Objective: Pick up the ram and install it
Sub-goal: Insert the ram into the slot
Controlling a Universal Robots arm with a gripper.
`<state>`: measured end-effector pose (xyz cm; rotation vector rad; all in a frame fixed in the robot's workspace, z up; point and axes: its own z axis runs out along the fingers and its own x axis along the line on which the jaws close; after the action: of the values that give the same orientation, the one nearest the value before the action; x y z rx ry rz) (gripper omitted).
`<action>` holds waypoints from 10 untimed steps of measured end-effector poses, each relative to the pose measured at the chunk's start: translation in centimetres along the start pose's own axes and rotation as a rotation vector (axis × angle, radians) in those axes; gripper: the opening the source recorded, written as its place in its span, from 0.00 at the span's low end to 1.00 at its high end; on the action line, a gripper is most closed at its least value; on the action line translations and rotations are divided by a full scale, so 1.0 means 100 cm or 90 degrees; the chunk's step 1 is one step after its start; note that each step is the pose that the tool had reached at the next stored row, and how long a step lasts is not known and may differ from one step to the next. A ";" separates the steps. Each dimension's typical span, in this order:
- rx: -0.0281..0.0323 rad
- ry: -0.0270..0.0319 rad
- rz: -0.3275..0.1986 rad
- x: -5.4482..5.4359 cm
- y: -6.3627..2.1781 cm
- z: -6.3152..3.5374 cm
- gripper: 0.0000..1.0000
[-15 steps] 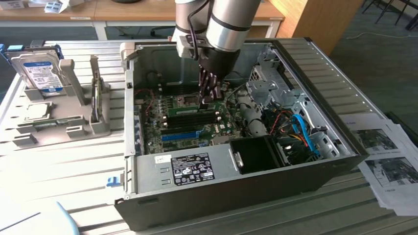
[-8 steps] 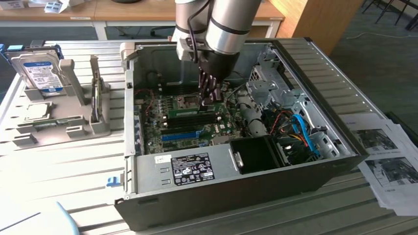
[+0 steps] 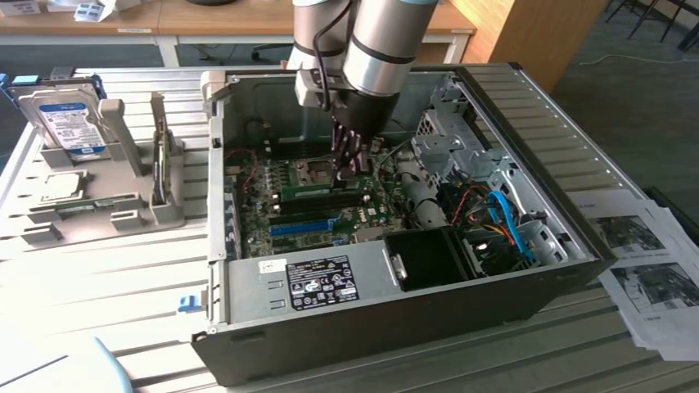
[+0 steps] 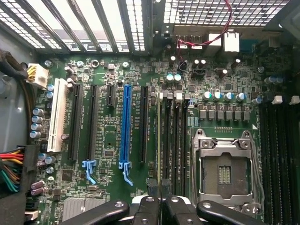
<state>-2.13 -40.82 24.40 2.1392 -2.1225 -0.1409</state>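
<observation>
Pincer (image 4: 160,191) jaws nearly together, clamped on the top edge of the ram (image 4: 159,140). The ram stands on edge directly under the pincer, long axis parallel to the memory slots (image 4: 177,140), beside the CPU socket (image 4: 225,173). Seating not discernible.

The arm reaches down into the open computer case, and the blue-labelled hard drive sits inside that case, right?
Not quite: the hard drive stands in a gray holder outside the computer case, on the exterior view's left. The arm does reach into the case.
</observation>
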 end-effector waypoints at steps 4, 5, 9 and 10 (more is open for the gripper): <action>0.0000 0.0001 0.000 0.000 -0.0004 0.0027 0.11; 0.0000 0.0002 0.000 0.000 -0.0004 0.0028 0.11; 0.0000 0.0001 0.000 0.000 -0.0005 0.0029 0.11; 0.0000 0.0001 0.000 0.000 -0.0005 0.0029 0.11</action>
<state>-2.13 -40.82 24.10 2.1391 -2.1224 -0.1408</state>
